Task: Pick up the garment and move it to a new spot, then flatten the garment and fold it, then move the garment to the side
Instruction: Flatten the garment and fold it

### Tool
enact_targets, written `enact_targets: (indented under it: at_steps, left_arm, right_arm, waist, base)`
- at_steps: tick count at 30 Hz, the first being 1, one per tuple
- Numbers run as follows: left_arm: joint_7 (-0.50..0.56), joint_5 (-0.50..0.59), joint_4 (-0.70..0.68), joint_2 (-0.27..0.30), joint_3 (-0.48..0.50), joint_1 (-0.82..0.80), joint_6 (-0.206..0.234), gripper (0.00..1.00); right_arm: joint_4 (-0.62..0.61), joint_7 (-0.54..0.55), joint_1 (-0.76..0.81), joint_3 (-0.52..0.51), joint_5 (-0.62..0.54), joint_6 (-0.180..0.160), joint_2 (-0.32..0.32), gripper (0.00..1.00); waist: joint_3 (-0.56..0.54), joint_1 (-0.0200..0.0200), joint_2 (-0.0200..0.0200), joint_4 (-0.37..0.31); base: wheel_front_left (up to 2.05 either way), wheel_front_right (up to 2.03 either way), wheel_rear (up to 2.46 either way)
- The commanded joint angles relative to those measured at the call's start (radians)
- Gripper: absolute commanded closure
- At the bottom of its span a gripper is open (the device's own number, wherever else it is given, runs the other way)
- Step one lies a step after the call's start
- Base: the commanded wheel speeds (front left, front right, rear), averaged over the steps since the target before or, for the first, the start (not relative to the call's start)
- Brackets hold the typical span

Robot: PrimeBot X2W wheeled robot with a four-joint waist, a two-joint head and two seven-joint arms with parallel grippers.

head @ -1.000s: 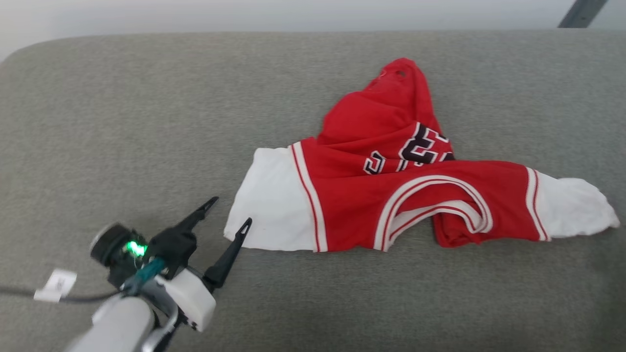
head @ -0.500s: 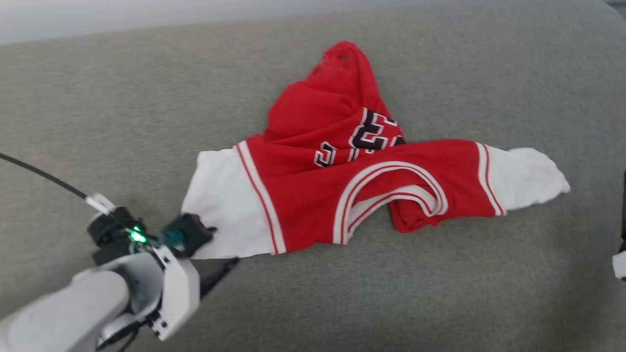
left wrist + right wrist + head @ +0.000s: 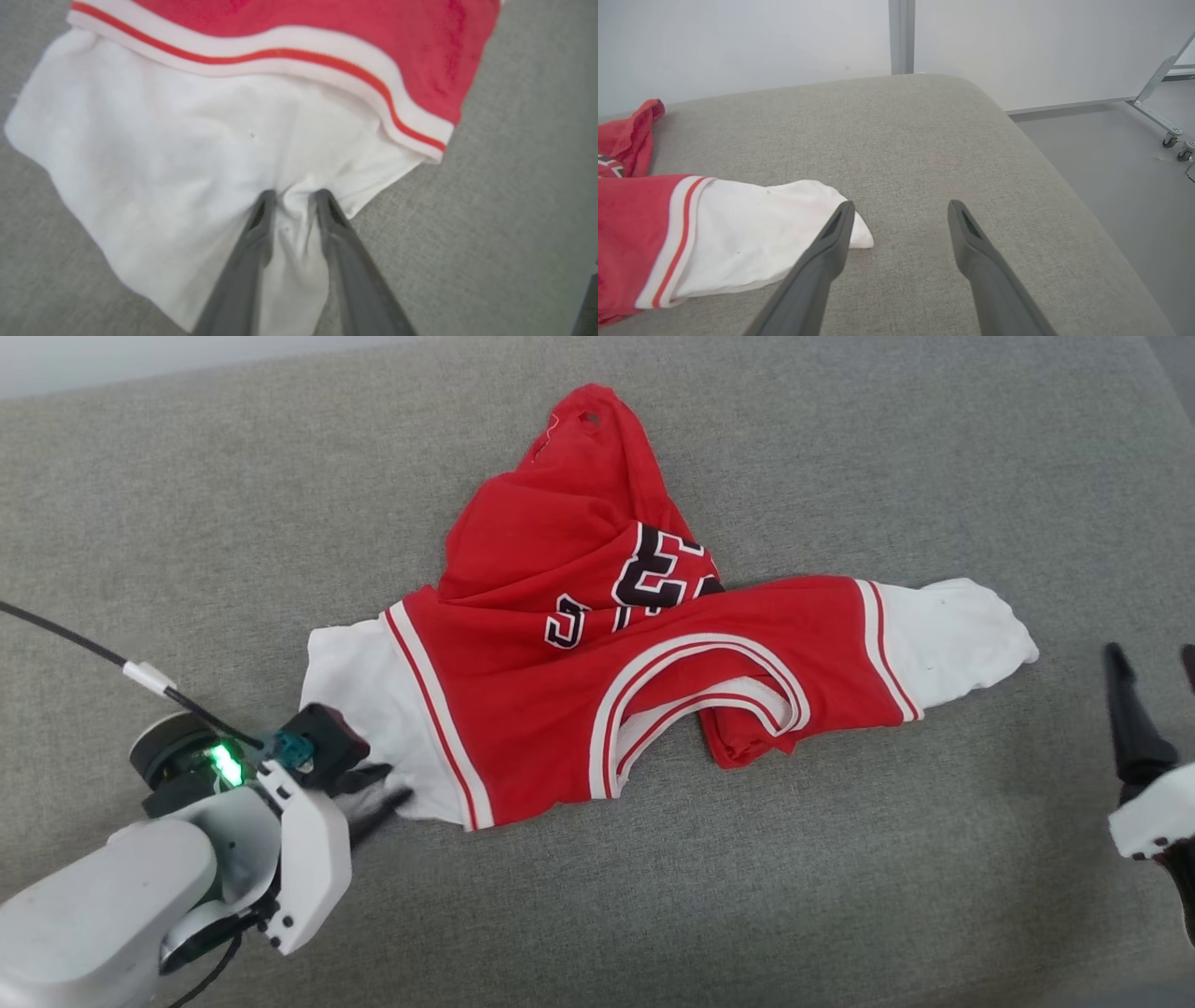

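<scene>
The left claw (image 3: pixel 292 198) is narrowed to a small gap, and a pucker of white cloth is bunched between its two dark fingertips. It has hold of the edge of the left-hand sleeve (image 3: pixel 163 154). In the head view this claw sits at the lower left of the frame, low against the cloth.

That sleeve belongs to the garment (image 3: pixel 560 709), a red jersey with white short sleeves, striped trim and black lettering. It lies crumpled across the middle of a grey fabric-covered counter (image 3: pixel 840 896). Its body is heaped toward the top of the frame, its neckline is twisted open, and one sleeve reaches out to each side.

The right claw (image 3: pixel 900 207) stands wide open and empty. In the head view it is at the right edge of the frame, near the tip of the right-hand sleeve (image 3: pixel 775 233) but apart from it.

Judging by this, the first step is in hand: taking hold of the garment to lift and move it. The flattening and folding are not yet begun. The next move probably calls for the right claw to reach in toward the free sleeve and close on it. Both arms could then raise the jersey together. The left grip is only on a thin edge and could slip when the cloth's weight comes onto it.
</scene>
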Motion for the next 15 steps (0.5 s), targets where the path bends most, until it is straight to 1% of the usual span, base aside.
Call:
enact_targets:
  at_steps: [1, 4, 7, 11, 15]
  left_arm:
    - [0.035, -0.006, 0.025, -0.020, -0.039, 0.038, 0.003, 1.00]
    - [0.044, 0.003, 0.015, -0.026, -0.040, 0.041, 0.003, 1.00]
    - [0.042, 0.003, 0.007, -0.038, -0.041, 0.032, 0.003, 1.00]
    - [0.041, 0.014, -0.004, -0.057, -0.041, 0.020, 0.003, 1.00]
    - [0.039, 0.020, -0.014, -0.075, -0.041, 0.013, 0.002, 1.00]
  right_arm:
    - [-0.010, 0.016, -0.017, 0.019, 0.008, 0.000, -0.014, 0.00]
    - [-0.031, 0.080, -0.023, 0.091, 0.027, 0.000, -0.063, 0.00]
    - [-0.052, 0.173, -0.036, 0.161, 0.069, 0.000, -0.119, 0.00]
    - [-0.083, 0.302, -0.062, 0.224, 0.124, 0.000, -0.188, 0.00]
    - [-0.103, 0.412, -0.086, 0.277, 0.165, 0.000, -0.236, 0.00]
  waist:
    - [0.003, 0.0000, -0.0001, 0.002]
    - [0.009, 0.0000, -0.0001, 0.007]
    - [0.016, 0.0000, -0.0001, 0.017]
    - [0.026, 0.0000, -0.0001, 0.031]
    - [0.039, 0.0000, -0.0001, 0.047]
  base:
    - [0.00, 0.00, 0.00]
    - [0.00, 0.00, 0.00]
    - [0.00, 0.00, 0.00]
    - [0.00, 0.00, 0.00]
    - [0.00, 0.00, 0.00]
